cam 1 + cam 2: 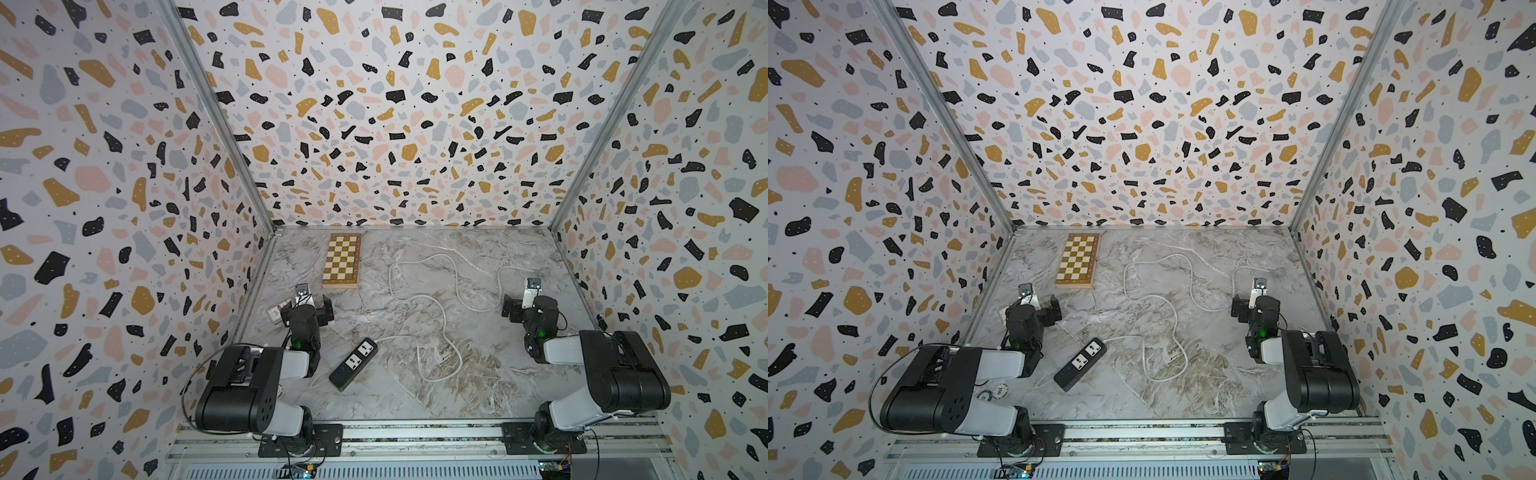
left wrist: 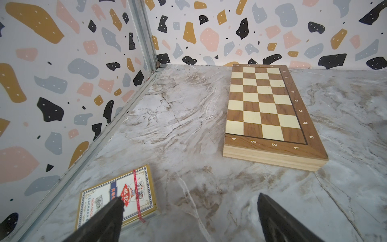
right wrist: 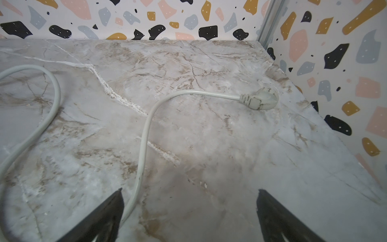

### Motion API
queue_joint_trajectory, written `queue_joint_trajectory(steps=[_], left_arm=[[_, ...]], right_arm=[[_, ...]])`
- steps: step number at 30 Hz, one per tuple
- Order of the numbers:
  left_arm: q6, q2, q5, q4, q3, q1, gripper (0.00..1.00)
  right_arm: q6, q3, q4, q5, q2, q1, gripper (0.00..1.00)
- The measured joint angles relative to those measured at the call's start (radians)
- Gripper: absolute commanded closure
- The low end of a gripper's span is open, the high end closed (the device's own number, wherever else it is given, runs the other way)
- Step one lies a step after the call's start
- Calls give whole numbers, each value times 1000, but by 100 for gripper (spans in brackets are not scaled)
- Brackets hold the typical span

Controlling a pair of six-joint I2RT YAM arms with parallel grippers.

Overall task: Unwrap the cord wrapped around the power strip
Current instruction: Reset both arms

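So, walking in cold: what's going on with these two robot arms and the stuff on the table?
Nothing is being handled right now. The left end effector and right end effector are both open and empty. The power strip lies flat on the marble table. Its white cord is spread in loose loops, none around the strip, ending at the plug near the right arm. The chessboard and pack of playing cards lie apart.

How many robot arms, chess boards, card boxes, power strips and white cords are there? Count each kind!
Robot arms: 2 (left arm, right arm)
Chess board: 1
Card box: 1
Power strip: 1
White cord: 1
Total: 6
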Motion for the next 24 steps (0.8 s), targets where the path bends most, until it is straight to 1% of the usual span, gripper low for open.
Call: queue_joint_trajectory(steps=[13, 24], left_arm=[[0, 0, -6, -6, -2, 2, 1], [9, 2, 40, -79, 30, 2, 1]], right_arm=[[-3, 0, 0, -22, 0, -2, 0], [-3, -1, 0, -21, 0, -2, 0]])
